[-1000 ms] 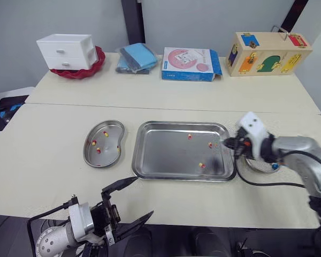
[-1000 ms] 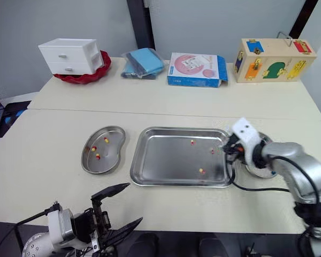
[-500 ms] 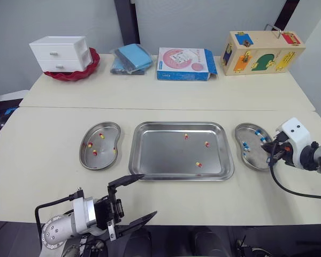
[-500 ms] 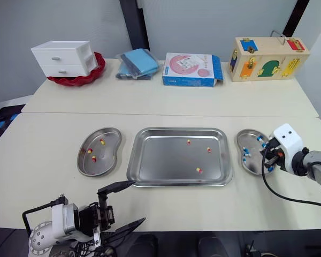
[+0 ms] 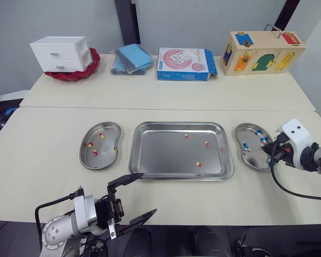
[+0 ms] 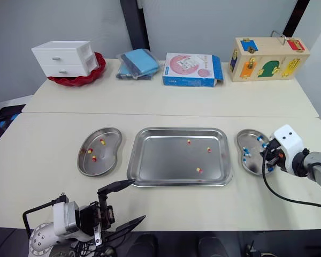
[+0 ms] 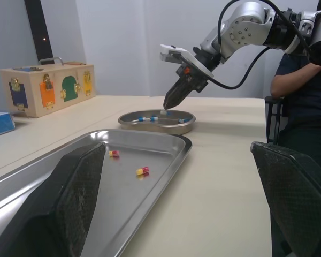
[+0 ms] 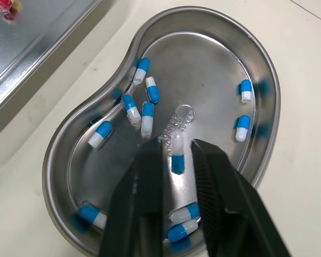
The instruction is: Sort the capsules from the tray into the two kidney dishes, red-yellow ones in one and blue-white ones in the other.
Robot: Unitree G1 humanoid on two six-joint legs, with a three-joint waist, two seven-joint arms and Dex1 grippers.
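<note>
Three red-yellow capsules lie in the steel tray at the table's middle. The left kidney dish holds several red-yellow capsules. In the right kidney dish lie several blue-white capsules. My right gripper hangs low over that dish, opening slightly, with a blue-white capsule upright between its fingertips. My left gripper is open at the near table edge, just in front of the tray's front left corner, holding nothing.
Along the back of the table stand a white drawer box in a red bowl, a blue cloth pack, a pink-and-blue carton and a wooden latch box. A person's dark sleeve shows beyond the right arm.
A second ago my right gripper was at the tray's right edge; it has moved right to above the right dish. The camera view also shifted. My left gripper stayed put.
</note>
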